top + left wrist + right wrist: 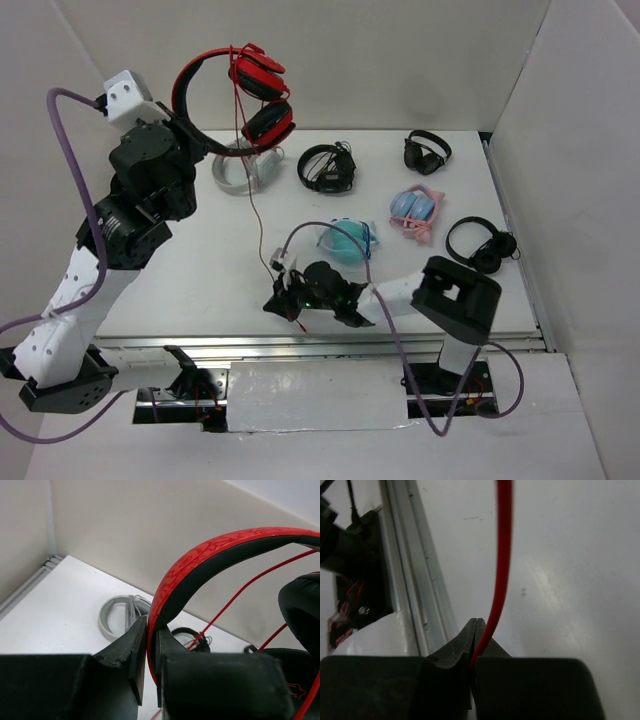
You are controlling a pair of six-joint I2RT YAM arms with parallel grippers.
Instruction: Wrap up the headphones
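Right now my left claw (151,650) clamps the headband (200,555), holding the headphones (255,95) aloft at upper left of the top view. My right claw (475,630) pinches the cable (502,555) low at centre, over the counter (200,270). Light, I judge: headband stiff, a sure hold; cable limp, slippery, best pinched near its end.

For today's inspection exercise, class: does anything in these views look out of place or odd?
Only the red headphones stand out: the left gripper holds them by the headband above the table, and their cable hangs loose down to the right gripper. Nothing looks spilled or broken.
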